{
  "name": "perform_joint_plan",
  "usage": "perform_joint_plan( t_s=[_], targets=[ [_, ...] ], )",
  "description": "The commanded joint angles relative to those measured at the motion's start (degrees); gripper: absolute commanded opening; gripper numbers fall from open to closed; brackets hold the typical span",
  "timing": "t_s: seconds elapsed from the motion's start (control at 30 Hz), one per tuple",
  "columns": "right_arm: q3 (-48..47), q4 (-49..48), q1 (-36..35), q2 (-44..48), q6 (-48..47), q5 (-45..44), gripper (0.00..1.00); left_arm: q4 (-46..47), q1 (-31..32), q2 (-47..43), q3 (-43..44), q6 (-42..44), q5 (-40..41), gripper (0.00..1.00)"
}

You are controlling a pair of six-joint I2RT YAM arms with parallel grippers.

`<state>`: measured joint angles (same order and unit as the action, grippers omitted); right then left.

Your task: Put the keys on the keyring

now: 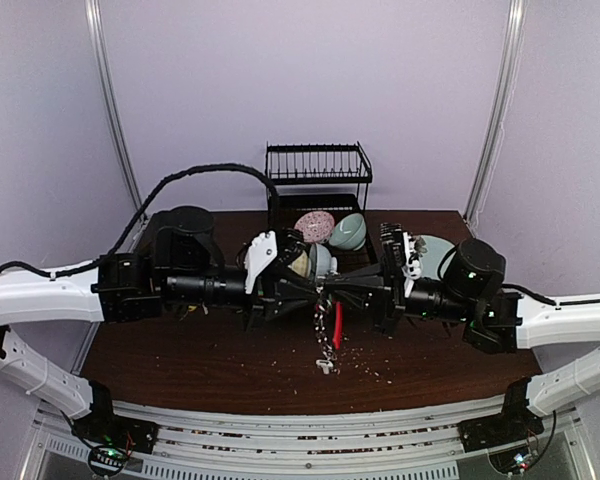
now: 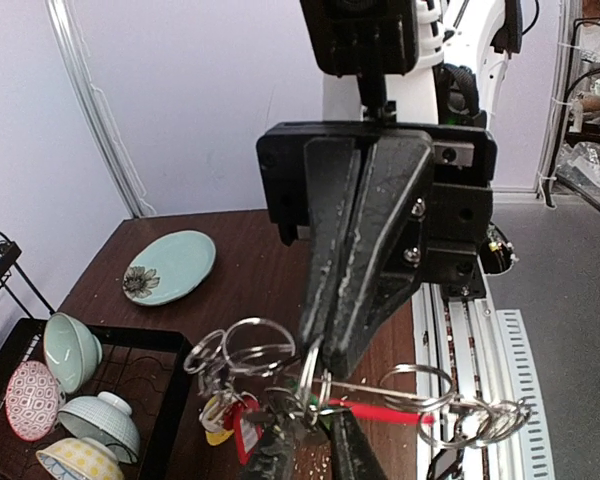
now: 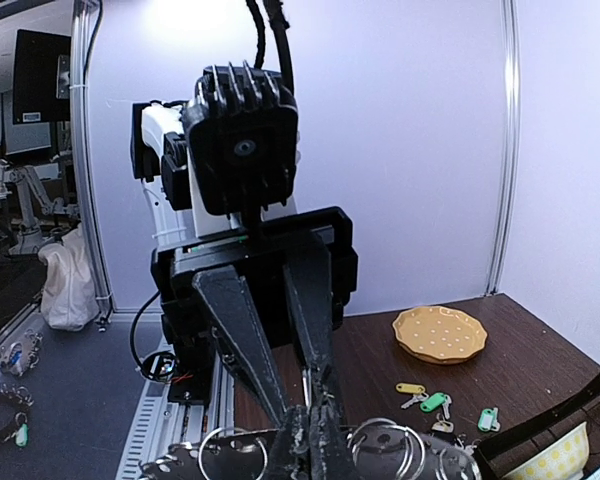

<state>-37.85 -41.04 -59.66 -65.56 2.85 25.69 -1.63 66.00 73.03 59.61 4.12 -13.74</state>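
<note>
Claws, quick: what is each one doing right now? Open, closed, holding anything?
Left claw: closed, gripping the keyring.
Right claw: closed, gripping the same keyring from the opposite side.

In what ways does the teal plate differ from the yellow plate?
The teal plate bears a dark flower at one side; the yellow plate has small pale dots all over. Loose keys lie close by the yellow plate; none show beside the teal plate. Both lie flat on the brown table.
</note>
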Motion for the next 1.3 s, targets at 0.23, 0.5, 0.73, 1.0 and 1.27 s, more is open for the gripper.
perform_joint_plan(
  t_s=[0.23,0.5,0.73,1.0,1.27],
  targets=[
    [2.90,-14.23,-2.07,-3.22,5.89,-3.77,0.00,12.78,0.02,3.73,-1.31,-3.26,-5.54,0.13],
    [5.34,-12.32,-1.67,-0.81,5.13,-5.96,0.00,12.83,0.01,-1.25,-4.51,-2.20,-4.13,0.29],
    [3.95,-5.29,-1.62,0.87,1.75,-4.17,0.00,10.28,0.00,-3.90,-5.03,-0.76,-1.94,0.38],
    [2.95,-4.78,-1.64,0.72,1.26,-3.25,0.00,5.86,0.01,-0.12,-1.30,0.40,-1.91,0.26],
    [2.04,-1.61,-1.62,1.02,-0.33,-2.75,0.00,5.04,0.01,1.76,0.13,0.65,-2.41,0.15]
  ],
)
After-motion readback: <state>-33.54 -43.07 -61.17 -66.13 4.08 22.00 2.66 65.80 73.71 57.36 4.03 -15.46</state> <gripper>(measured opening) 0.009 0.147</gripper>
